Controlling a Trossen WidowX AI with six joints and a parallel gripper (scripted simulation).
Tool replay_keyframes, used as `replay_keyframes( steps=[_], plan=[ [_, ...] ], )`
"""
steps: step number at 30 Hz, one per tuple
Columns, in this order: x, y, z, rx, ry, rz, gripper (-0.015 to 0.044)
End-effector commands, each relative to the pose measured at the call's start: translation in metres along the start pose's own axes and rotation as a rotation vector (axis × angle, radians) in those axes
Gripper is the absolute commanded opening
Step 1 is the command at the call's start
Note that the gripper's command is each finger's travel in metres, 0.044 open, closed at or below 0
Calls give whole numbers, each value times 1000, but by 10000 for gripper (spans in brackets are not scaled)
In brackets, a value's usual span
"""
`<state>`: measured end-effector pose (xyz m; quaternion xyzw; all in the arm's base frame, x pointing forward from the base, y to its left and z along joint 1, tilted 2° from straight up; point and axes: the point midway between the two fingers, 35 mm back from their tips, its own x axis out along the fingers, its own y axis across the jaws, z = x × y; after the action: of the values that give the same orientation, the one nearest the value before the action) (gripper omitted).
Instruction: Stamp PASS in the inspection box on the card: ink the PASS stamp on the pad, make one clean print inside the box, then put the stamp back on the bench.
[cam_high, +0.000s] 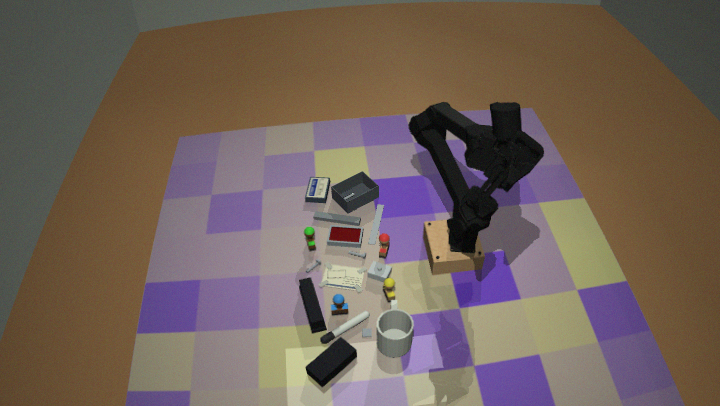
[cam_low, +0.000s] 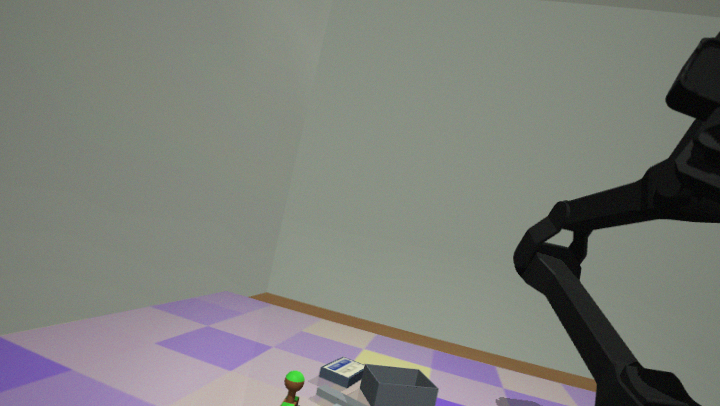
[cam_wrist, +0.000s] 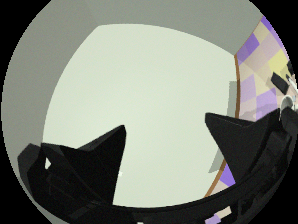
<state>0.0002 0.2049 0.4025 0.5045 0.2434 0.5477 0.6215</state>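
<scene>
Stamps with round coloured knobs stand on the mat: green (cam_high: 309, 232) (cam_low: 294, 377), red (cam_high: 384, 239), yellow (cam_high: 389, 283) and blue (cam_high: 338, 301). Their lettering cannot be read, so which one is PASS cannot be told. The red ink pad (cam_high: 345, 235) lies between the green and red stamps. The cream card (cam_high: 344, 285) lies below the pad, with an outlined box at its upper left and printed lines at its right; no print shows inside the box. My gripper (cam_wrist: 166, 123) is open and empty. It is held high at the right, far from the stamps, facing a wall.
A dark open bin (cam_high: 355, 191) (cam_low: 399, 385) and a labelled case (cam_high: 317, 189) (cam_low: 342, 371) lie beyond the pad. Grey bars (cam_high: 336, 218) (cam_high: 376, 224) flank it. A grey knobbed block (cam_high: 379, 271) sits beside the card. Black blocks (cam_high: 312, 304) (cam_high: 331, 361), a marker (cam_high: 347, 326) and a mug (cam_high: 394, 332) are nearer.
</scene>
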Motion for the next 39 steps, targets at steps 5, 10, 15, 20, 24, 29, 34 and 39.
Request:
replay_keyframes(
  steps=[5, 10, 15, 20, 24, 29, 34, 39],
  plan=[
    [26, -15, -2, -191, -16, -106, 269],
    [64, -51, 7, -420, -12, -302, 221],
    [95, -105, 35, -602, 5, -554, 221],
    [109, -168, 78, -703, 56, -830, 221],
    [104, -220, 119, -719, 114, -1045, 221],
    [79, -278, 168, -667, 196, -1279, 221],
    [39, -328, 214, -537, 255, -1466, 221],
    [-15, -369, 253, -357, 304, -1609, 221]
  ],
)
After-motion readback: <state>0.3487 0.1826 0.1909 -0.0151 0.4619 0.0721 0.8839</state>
